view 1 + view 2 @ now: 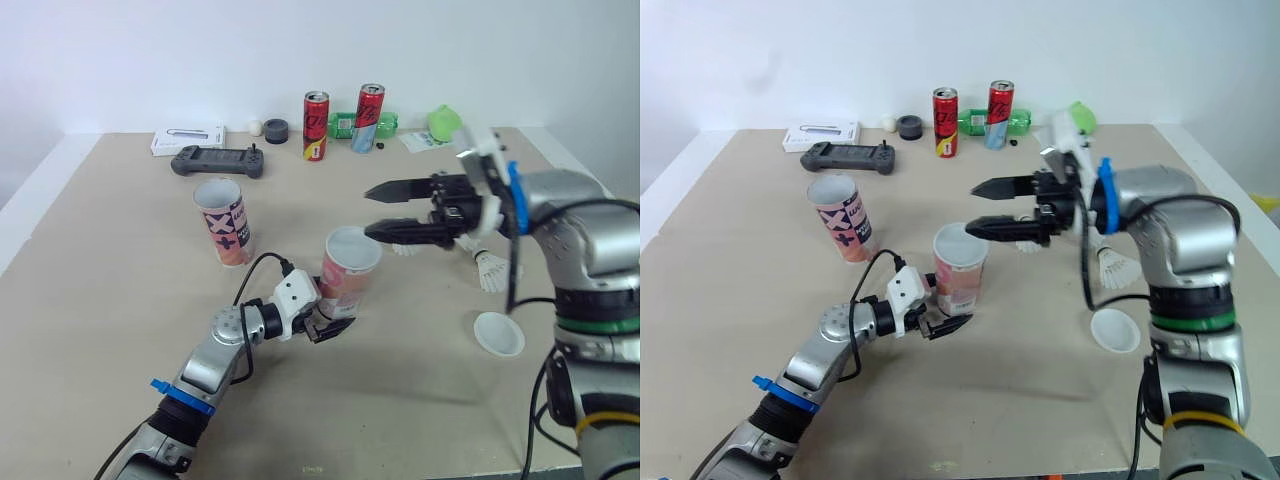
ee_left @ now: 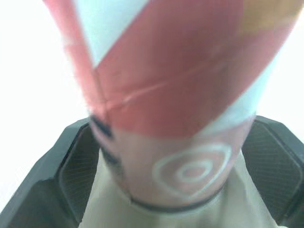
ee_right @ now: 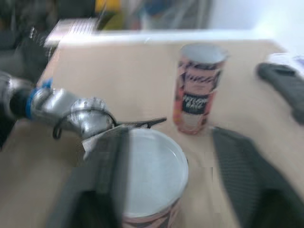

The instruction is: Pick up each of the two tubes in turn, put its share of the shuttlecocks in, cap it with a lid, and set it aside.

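Where the left gripper (image 1: pixel 332 328) clamps its jaws around its base, the nearer tube (image 1: pixel 350 272) is held upright near the middle of the bench (image 1: pixel 120 300), its top showing white. Just above and beside that top hangs the right gripper (image 1: pixel 369 212), jaws spread apart and holding nothing. The second tube (image 1: pixel 224 222) stands open-mouthed to the left, well apart. A shuttlecock (image 1: pixel 488 268) lies under the right arm, with a white lid (image 1: pixel 499 333) near it. A red can (image 1: pixel 316 126) and a dark game controller (image 1: pixel 217 160) sit toward the far edge.
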Tool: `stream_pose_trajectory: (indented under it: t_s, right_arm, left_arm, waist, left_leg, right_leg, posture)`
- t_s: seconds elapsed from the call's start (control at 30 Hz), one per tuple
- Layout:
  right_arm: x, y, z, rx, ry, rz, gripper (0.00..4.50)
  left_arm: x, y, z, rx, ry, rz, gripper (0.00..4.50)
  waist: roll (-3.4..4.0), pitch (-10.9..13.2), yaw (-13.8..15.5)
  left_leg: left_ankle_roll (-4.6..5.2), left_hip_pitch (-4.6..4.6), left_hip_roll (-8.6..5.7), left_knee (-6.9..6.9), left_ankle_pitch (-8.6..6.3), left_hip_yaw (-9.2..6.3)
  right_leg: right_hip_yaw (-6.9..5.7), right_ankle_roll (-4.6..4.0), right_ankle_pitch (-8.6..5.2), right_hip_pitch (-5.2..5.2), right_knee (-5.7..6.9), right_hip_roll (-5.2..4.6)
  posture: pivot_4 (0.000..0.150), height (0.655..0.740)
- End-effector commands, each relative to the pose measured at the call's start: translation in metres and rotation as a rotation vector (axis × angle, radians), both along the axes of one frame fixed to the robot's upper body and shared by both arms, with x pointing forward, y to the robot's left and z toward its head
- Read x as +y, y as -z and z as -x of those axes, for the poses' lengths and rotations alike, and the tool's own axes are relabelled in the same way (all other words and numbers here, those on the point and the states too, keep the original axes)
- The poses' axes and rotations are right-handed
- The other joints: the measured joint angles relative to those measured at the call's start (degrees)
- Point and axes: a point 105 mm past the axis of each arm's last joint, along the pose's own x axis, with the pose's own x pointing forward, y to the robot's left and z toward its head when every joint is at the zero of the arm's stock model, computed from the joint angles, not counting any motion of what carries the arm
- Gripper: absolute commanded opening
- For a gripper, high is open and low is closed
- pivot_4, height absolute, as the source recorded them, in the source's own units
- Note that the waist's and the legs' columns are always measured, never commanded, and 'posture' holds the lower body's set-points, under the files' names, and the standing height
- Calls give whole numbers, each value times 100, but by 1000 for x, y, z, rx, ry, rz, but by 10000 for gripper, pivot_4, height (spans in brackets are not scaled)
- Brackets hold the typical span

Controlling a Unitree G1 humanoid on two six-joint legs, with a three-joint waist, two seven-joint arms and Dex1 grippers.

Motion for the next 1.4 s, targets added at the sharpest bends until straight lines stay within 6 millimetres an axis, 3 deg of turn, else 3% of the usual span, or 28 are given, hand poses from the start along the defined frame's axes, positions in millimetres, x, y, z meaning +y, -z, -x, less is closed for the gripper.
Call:
stream_pose_trajectory:
  t_s: [0.03,0.1,0.27,0.37,0.47,0.6,0.83,1.17,1.4]
  right_arm:
    - [-14,0,14,2,77,-59,44551]
    - [-17,10,21,42,109,-93,44551]
    - [-22,58,24,93,260,-119,44551]
    - [-14,91,25,99,287,-44,44551]
    - [-5,131,25,97,306,35,44551]
    - [4,154,21,100,331,21,44551]
    - [22,166,8,78,344,-6,44551]
    - [44,161,-3,67,300,-35,44551]
    - [42,164,1,55,272,33,44551]
  left_arm:
    - [18,-20,5,-34,31,22,45000]
    - [33,-22,8,-17,21,18,45000]
    - [69,-27,8,31,-4,5,45000]
    - [69,-36,9,53,28,27,45000]
    - [62,-40,13,79,85,32,45000]
    - [50,-40,16,106,147,33,45000]
    - [34,-38,14,117,187,29,45000]
    - [28,-29,16,127,200,2,45000]
    - [36,-25,12,117,150,-22,45000]
  waist:
    - [-7,4,-5]
    - [1,10,-34]
    - [-21,21,-31]
    - [-5,37,-28]
    - [-45,41,-28]
    - [-43,42,-29]
    - [-45,43,-30]
    - [-45,43,-30]
    - [-45,43,-27]
  left_leg:
    - [0,0,1,0,0,-2]
    - [0,4,2,2,0,2]
    - [1,17,15,5,1,-5]
    - [-1,15,11,18,6,5]
    - [-2,15,13,23,8,4]
    - [-4,14,13,23,9,10]
    - [-4,14,17,21,9,7]
    - [-4,16,21,21,10,4]
    - [-5,15,22,21,10,4]
  right_leg:
    - [-3,2,-1,1,0,0]
    - [2,22,-13,1,2,1]
    - [-4,12,-8,10,5,16]
    - [11,16,0,10,6,14]
    - [8,3,-1,12,3,15]
    - [15,8,4,9,3,15]
    - [15,20,12,8,4,23]
    - [14,17,15,10,5,28]
    - [15,18,16,11,5,29]
  posture:
    - [1500,7400]
    - [1500,7400]
    - [1500,7400]
    - [1500,7400]
    - [1500,7400]
    - [1500,7400]
    - [1500,7400]
    - [1500,7400]
    - [1500,7400]
